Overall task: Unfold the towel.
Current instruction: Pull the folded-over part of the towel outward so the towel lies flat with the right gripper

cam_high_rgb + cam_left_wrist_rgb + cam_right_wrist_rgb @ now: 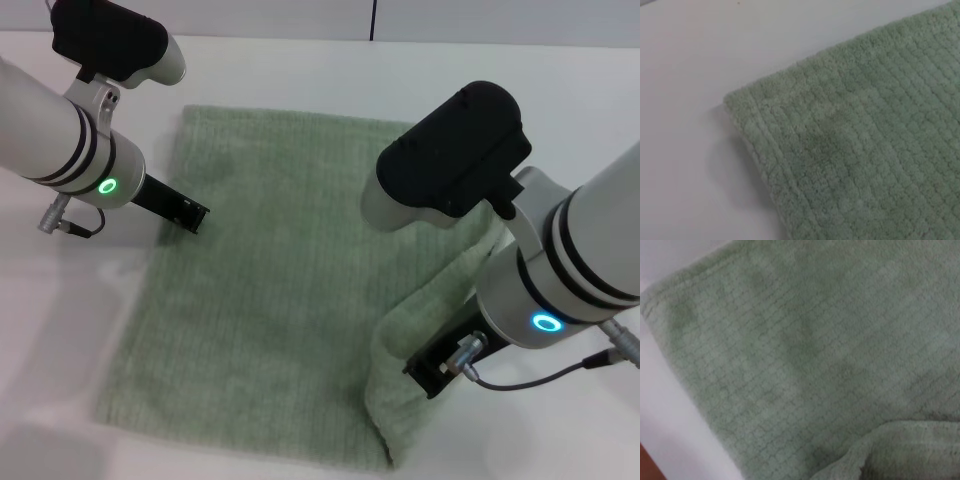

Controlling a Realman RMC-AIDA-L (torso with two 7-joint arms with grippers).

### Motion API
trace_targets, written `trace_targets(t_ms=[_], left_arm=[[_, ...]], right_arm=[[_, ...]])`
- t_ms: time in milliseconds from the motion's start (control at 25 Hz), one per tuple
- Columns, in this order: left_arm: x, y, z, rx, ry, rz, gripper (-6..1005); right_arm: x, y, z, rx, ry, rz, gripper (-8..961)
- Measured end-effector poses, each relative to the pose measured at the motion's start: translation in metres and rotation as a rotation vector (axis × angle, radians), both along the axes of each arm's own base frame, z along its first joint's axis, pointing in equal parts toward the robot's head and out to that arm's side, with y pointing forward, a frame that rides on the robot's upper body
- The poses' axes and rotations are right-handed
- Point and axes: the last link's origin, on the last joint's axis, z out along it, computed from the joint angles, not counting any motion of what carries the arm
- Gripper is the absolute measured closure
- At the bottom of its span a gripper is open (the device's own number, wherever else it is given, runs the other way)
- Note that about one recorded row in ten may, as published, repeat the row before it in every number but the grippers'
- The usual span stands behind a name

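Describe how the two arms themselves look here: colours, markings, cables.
Both arms are white cylinders with black band rings and a black housing on top. The left arm has a glowing green ring light and a short grey cable looped by a connector. The right arm has a cyan ring light and a grey cable trailing from a metal plug. Each ends in a black bracket over the towel.

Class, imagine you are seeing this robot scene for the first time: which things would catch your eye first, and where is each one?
The pale green towel dominates, spread across the white table between the two arms. Its right side is bunched and lifted into a fold beside the right hand, which is raised at that edge. The left hand is over the towel's left edge, near its far corner.
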Motion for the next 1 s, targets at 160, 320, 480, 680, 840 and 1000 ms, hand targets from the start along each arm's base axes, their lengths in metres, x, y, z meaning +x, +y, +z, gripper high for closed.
trace_targets(t_ms=[160, 320, 480, 680, 840, 1000], left_arm=[[0.0, 0.0, 0.0, 0.004, -0.002, 0.002, 944], [0.001, 0.001, 0.0, 0.005, -0.003, 0.003, 943], [0.001, 0.001, 0.0, 0.007, -0.004, 0.003, 942], [0.0, 0.001, 0.001, 0.008, -0.005, 0.006, 941], [0.0, 0.001, 0.0, 0.007, -0.003, 0.005, 940], [-0.001, 0.002, -0.001, 0.008, -0.003, 0.006, 939]], right_arm=[[0.003, -0.003, 0.002, -0.005, -0.011, -0.008, 941], [0.005, -0.004, 0.004, 0.002, -0.019, -0.025, 940], [0.007, -0.003, 0.006, 0.029, -0.034, -0.038, 940], [0.012, -0.007, 0.006, 0.028, -0.05, -0.063, 939], [0.015, -0.013, 0.006, 0.021, -0.053, -0.076, 939], [0.019, -0.018, 0.005, 0.013, -0.057, -0.092, 938]])
